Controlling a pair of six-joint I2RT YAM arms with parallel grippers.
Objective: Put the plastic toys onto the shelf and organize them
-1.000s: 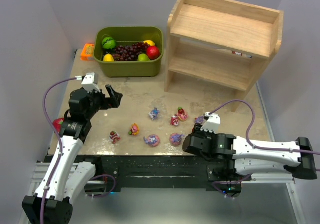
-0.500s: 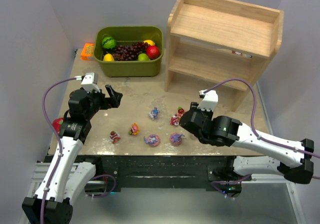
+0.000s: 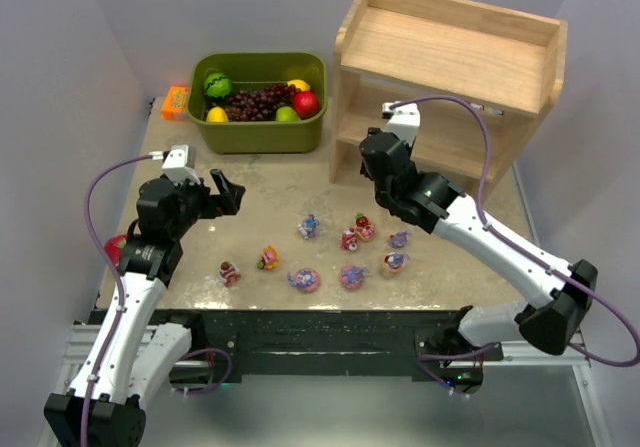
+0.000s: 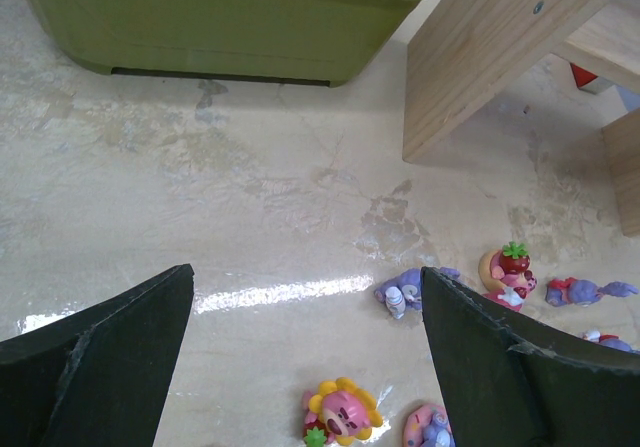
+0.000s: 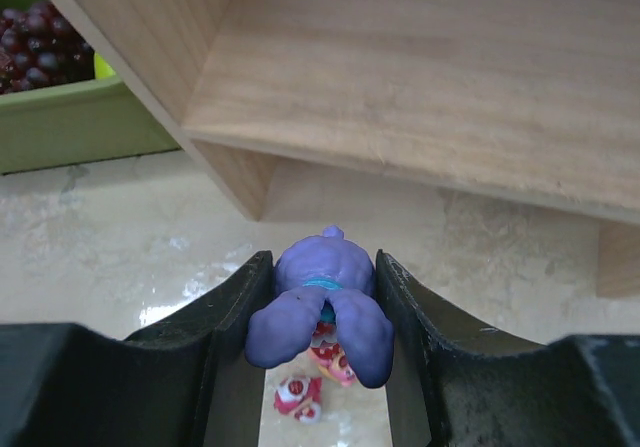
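My right gripper (image 3: pixel 372 155) is shut on a blue-purple long-eared bunny (image 5: pixel 322 302) and holds it in the air in front of the left end of the lower tier of the wooden shelf (image 3: pixel 450 57). In the right wrist view the bunny sits between both fingers (image 5: pixel 230 312), with the lower shelf board (image 5: pixel 420 77) just ahead. Several figurines lie on the table: a bunny (image 3: pixel 309 227), a strawberry bear (image 3: pixel 364 227), a flower bear (image 3: pixel 267 258) and others. My left gripper (image 3: pixel 228 189) is open and empty above the table, left of them.
An olive-green bin (image 3: pixel 262 132) of fake fruit stands at the back left, beside the shelf. An orange box (image 3: pixel 175 101) lies left of the bin. A red fruit (image 3: pixel 117 247) sits by the left arm. A small red-and-white thing (image 3: pixel 485 108) lies on the table behind the shelf.
My right arm has risen from the table's front right and swung back and left to the shelf's lower tier, carrying the bunny. The left arm has not moved.
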